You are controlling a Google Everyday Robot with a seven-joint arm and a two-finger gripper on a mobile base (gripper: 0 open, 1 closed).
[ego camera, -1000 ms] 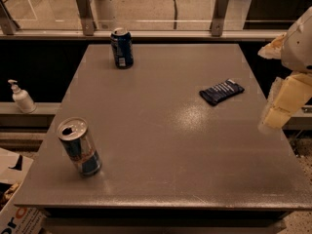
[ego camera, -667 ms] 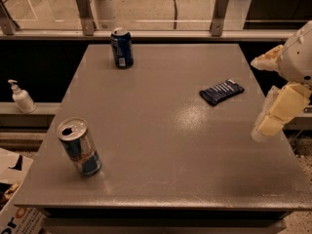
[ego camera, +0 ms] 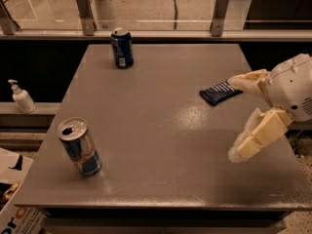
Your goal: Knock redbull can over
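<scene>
The redbull can [ego camera: 80, 146] stands upright near the front left corner of the grey table [ego camera: 156, 111]; it is slim, silver and blue with a red marking and an opened silver top. My gripper [ego camera: 236, 117] hangs over the right side of the table, far to the right of the can, with its two cream fingers spread apart and nothing between them. One finger [ego camera: 246, 81] reaches over a dark packet, the other finger [ego camera: 253, 138] points down toward the table.
A darker blue can with a white label [ego camera: 121, 48] stands at the back left of the table. A dark blue packet [ego camera: 220, 92] lies at the right, partly under my gripper. A white pump bottle [ego camera: 21, 97] sits on a ledge to the left. A glass railing runs behind.
My gripper has moved left and further in over the table from its right edge. Both cans and the packet have not moved.
</scene>
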